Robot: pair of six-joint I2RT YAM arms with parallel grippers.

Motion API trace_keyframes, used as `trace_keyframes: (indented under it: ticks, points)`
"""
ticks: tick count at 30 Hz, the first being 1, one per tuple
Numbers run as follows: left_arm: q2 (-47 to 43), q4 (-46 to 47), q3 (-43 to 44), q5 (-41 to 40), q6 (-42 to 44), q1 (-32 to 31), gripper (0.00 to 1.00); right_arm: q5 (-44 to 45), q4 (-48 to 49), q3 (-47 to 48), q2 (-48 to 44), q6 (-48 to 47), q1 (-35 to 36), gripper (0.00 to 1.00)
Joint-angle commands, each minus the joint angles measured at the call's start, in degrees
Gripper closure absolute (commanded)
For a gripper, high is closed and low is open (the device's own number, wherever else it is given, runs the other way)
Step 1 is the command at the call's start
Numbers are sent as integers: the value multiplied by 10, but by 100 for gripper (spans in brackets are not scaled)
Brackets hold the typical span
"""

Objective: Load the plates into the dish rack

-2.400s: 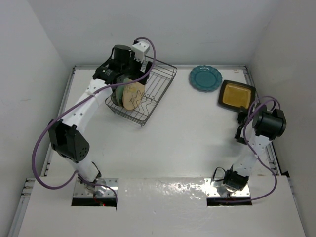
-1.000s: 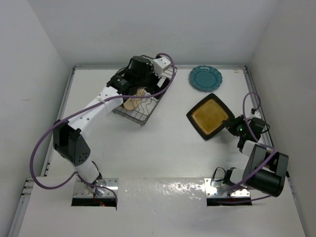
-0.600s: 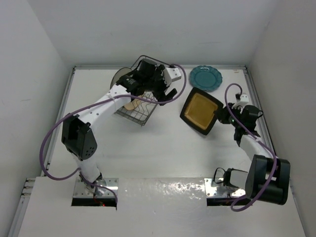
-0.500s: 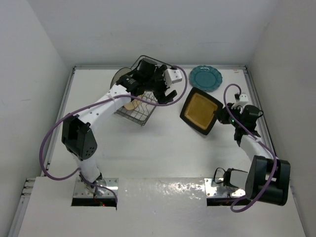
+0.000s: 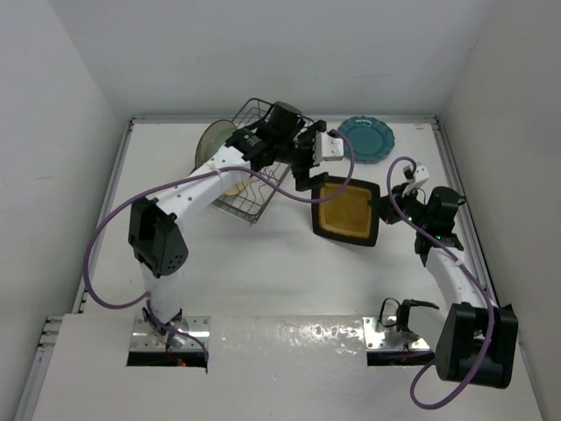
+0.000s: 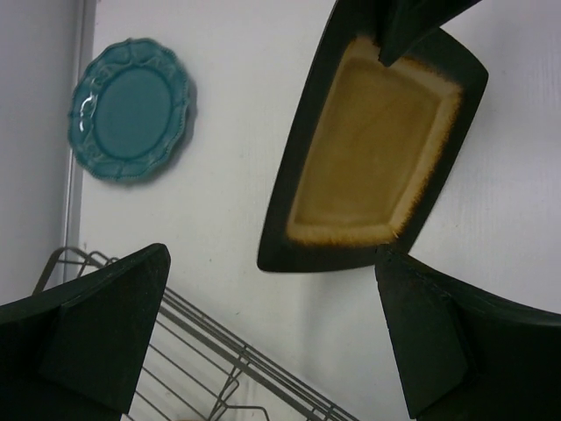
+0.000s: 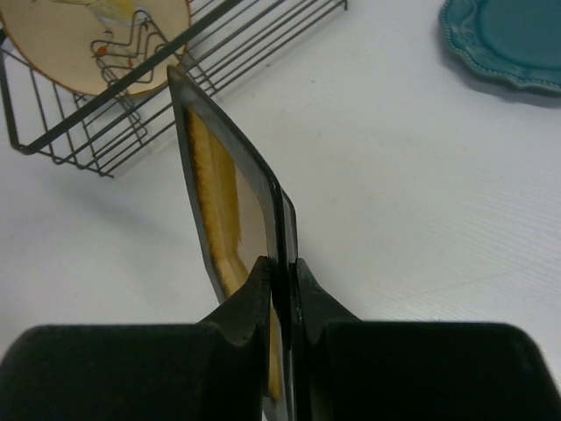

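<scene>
Right of centre in my overhead view, the right gripper (image 5: 387,213) is pinched tight on the right rim of the square amber plate (image 5: 346,213), holding it tilted up on edge. Just above it, the left gripper (image 5: 307,160) hangs with its jaws spread wide and the amber plate's rim between them, beside the dish rack (image 5: 241,209), where the cream floral plate (image 7: 96,39) stands among the wires. Farthest off, at upper right, the scalloped teal plate (image 5: 366,139) lies flat on the table (image 5: 289,272).
</scene>
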Motion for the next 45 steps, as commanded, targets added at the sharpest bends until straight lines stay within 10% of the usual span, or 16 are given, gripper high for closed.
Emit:
trace_keyframes:
  ticks: [1,18,26,27,29,39,45]
  points:
    - [6,-27,38,59,29,-7,0,-62,22,54,-25,-29,4,100]
    - [122,-44,74,88,25,-65,2,-103,96,28,-46,6,17,100]
    - [120,8,45,87,-48,-65,53,-100,118,21,-59,16,18,100]
    - [118,17,41,85,-60,-65,79,-100,120,20,-58,17,18,100]
    - [111,67,19,67,-118,-66,96,-104,135,13,-55,27,17,100]
    - [99,110,-18,44,-201,-65,100,-110,131,18,-43,28,17,100]
    - [64,103,-13,4,-245,-60,100,-85,69,35,-32,-1,18,49]
